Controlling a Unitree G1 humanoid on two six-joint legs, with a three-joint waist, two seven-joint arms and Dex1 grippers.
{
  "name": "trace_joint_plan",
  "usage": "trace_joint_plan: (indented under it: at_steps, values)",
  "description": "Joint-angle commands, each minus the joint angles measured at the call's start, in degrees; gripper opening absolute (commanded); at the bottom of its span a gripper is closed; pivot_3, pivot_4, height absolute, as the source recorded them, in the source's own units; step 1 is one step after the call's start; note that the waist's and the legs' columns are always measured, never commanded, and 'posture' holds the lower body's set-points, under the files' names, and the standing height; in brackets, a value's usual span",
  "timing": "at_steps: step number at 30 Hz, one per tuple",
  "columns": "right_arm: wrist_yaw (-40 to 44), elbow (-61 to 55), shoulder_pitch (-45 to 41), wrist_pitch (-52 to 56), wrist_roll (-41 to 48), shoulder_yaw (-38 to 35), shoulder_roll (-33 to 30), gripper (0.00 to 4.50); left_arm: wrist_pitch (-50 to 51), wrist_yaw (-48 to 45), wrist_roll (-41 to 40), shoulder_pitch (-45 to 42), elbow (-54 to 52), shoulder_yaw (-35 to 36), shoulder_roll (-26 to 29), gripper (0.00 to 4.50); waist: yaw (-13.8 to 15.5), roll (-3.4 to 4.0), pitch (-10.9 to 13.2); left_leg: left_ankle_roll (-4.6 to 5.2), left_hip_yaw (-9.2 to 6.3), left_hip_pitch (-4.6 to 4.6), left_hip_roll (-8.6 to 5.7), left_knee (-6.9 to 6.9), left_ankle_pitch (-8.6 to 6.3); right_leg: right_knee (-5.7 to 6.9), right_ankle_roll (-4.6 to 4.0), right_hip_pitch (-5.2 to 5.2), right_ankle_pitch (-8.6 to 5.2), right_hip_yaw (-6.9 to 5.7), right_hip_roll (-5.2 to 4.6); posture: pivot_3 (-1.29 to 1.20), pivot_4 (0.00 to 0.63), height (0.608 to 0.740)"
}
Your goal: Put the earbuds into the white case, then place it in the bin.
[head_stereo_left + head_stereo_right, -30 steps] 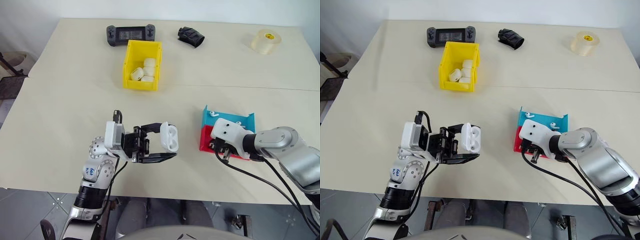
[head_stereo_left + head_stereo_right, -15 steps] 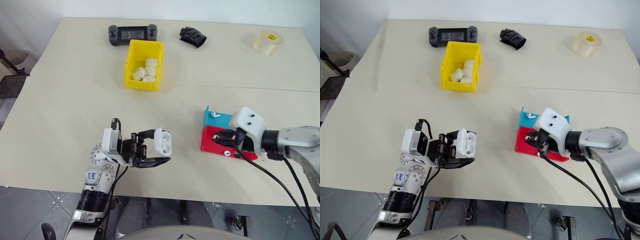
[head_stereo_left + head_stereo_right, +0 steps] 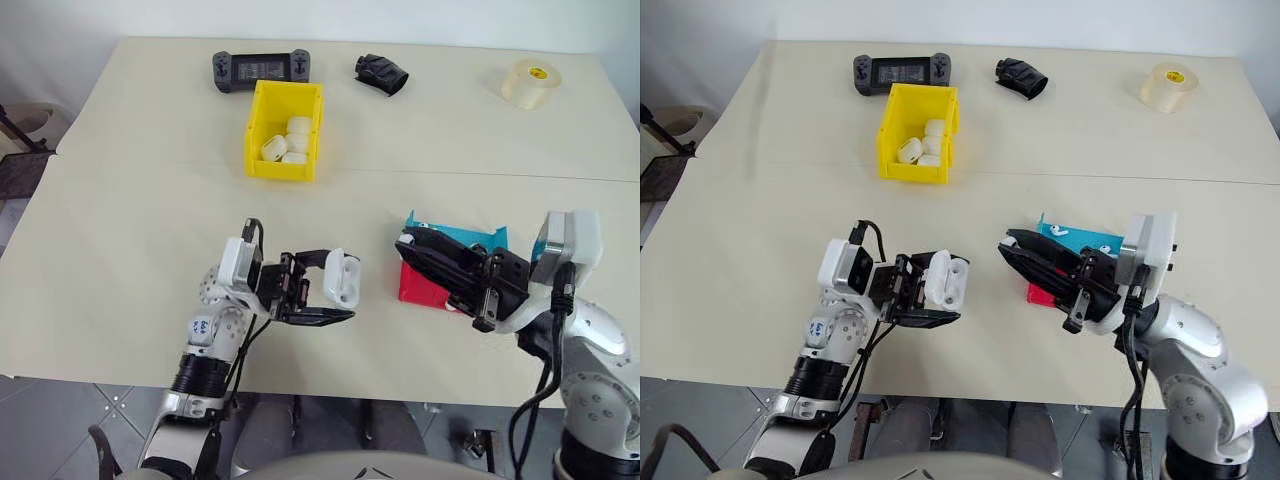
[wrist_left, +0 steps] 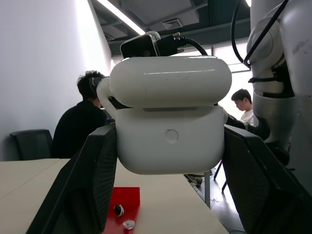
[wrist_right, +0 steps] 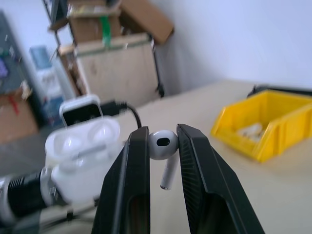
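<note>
My left gripper (image 3: 335,286) is shut on the white case (image 3: 343,279) and holds it above the table's front part. Its lid is flipped open, and in the right wrist view the case (image 5: 84,147) shows two empty-looking sockets. The right gripper (image 3: 404,240) hangs a short way to the right of the case and points at it. It is shut on one earbud (image 5: 163,145), pinched by the head with the stem hanging down. Another earbud (image 3: 1058,230) lies in the blue tray (image 3: 472,236). The yellow bin (image 3: 283,168) stands farther back, with several white cases inside.
A red tray (image 3: 414,286) sits in front of the blue one, under the right arm. Along the table's far edge lie a black game controller (image 3: 262,68), a black crumpled object (image 3: 381,73) and a roll of tape (image 3: 531,82).
The right gripper has lifted off the trays with an earbud and swung round to point left at the case. The left gripper with the case has hardly moved.
</note>
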Motion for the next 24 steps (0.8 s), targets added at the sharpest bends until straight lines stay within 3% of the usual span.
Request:
trace_joint_plan:
  at_steps: [1, 14, 24]
  values:
    - [-2.63, -4.16, 1.29, -4.60, 1.07, 3.56, 2.72, 0.45, 1.27, 0.16, -1.05, -1.12, -0.56, -0.04, -0.55, 2.80, -0.06, 0.02, -0.01, 0.00, 0.00, 0.00, -0.02, -0.01, 0.00, 0.02, 0.00, -0.02, 0.00, 0.00, 0.00, 0.00, 0.150, 0.740]
    - [-1.96, -0.69, 4.50, -18.53, -8.94, 18.03, 7.76, 0.45, 5.99, 1.75, -1.74, -4.06, -2.30, 0.50, -0.90, 2.80, -0.22, 0.03, -0.01, 0.00, 0.00, 0.01, -0.18, -0.02, 0.00, 0.08, 0.00, -0.05, 0.00, 0.03, 0.01, 0.00, 0.150, 0.740]
    - [-2.58, 5.08, 2.69, -25.69, -13.21, 20.89, 8.74, 0.45, 9.82, 4.33, -2.33, -6.34, -5.33, 0.80, -1.03, 2.80, -0.45, 0.02, -0.01, -0.02, 0.00, 0.05, -0.19, -0.02, 0.01, 0.18, -0.01, -0.07, -0.01, 0.05, 0.01, 0.00, 0.150, 0.740]
